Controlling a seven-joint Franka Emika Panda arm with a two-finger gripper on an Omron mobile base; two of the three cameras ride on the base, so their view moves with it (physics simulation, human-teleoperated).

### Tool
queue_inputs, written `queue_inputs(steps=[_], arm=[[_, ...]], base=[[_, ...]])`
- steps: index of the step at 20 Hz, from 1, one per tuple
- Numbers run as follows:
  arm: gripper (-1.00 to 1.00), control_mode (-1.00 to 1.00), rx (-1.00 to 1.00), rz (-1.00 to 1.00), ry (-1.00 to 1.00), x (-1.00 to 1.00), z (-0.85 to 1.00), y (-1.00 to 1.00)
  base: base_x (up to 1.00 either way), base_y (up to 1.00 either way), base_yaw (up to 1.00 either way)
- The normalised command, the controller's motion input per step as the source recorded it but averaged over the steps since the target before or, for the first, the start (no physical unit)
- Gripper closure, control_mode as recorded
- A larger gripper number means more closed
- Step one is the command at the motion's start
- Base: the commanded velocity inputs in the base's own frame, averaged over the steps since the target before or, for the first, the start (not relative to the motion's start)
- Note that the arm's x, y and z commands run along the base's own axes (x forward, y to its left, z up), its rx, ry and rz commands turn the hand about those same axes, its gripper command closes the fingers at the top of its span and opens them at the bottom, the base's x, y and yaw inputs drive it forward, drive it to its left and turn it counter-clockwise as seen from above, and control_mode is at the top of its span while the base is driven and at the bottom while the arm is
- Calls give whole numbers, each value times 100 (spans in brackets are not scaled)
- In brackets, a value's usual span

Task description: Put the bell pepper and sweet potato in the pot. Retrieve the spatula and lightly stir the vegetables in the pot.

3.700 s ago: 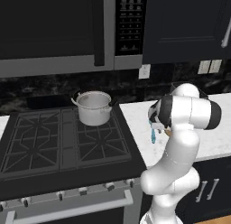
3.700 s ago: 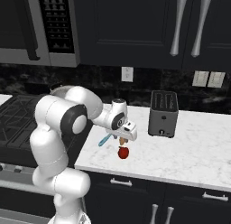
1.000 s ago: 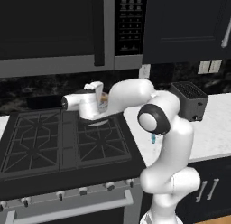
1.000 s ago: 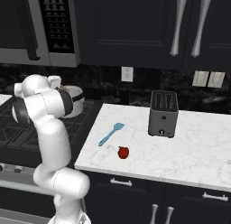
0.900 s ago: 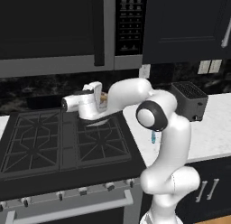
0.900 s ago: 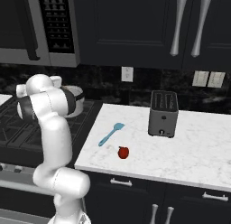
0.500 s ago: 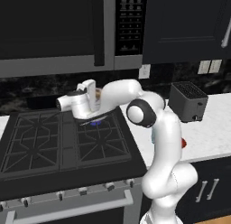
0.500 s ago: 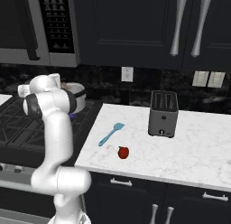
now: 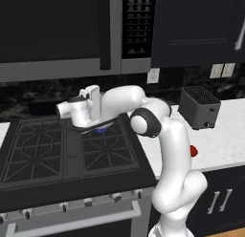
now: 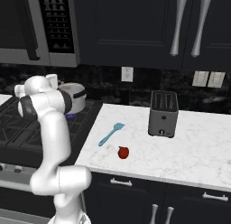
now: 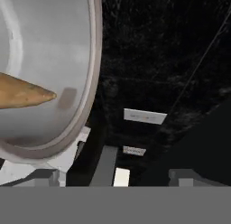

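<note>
The steel pot (image 10: 75,97) stands on the stove's back right burner, and my arm covers most of it in the left base view. Its shiny inside (image 11: 45,60) shows in the hand view, with the tan tip of the sweet potato (image 11: 22,95) lying in it. My gripper (image 9: 65,110) (image 11: 115,175) hangs at the pot's rim, open, with nothing between its fingers. On the white counter, well right of the gripper, lie the teal spatula (image 10: 111,133) and the red bell pepper (image 10: 122,151) (image 9: 193,150).
A black toaster (image 10: 162,114) (image 9: 200,107) stands on the counter by the back wall. The black gas stove (image 9: 52,150) spreads left of the counter, with a blue flame (image 9: 100,131) under the pot. Microwave and dark cabinets hang above.
The arm swung from the counter over to the pot; in the last second the hand has crept a little further left over it. Spatula and pepper have stayed put.
</note>
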Motion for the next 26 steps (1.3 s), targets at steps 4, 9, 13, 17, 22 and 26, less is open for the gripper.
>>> queue_inputs(steps=[4,9,13,17,22,26], arm=[[-100,-100,12,-4,0,-96,10,0],[-100,-100,22,-5,0,-100,38,0],[-100,-100,27,-9,0,-100,20,-26],[-100,-100,9,-5,2,-100,-46,-65],[-100,-100,4,-4,2,-100,-64,-94],[-100,-100,8,-8,0,-100,-12,-100]], base=[[0,0,0],[0,0,0],[0,0,0],[0,0,0],[0,0,0],[0,0,0]])
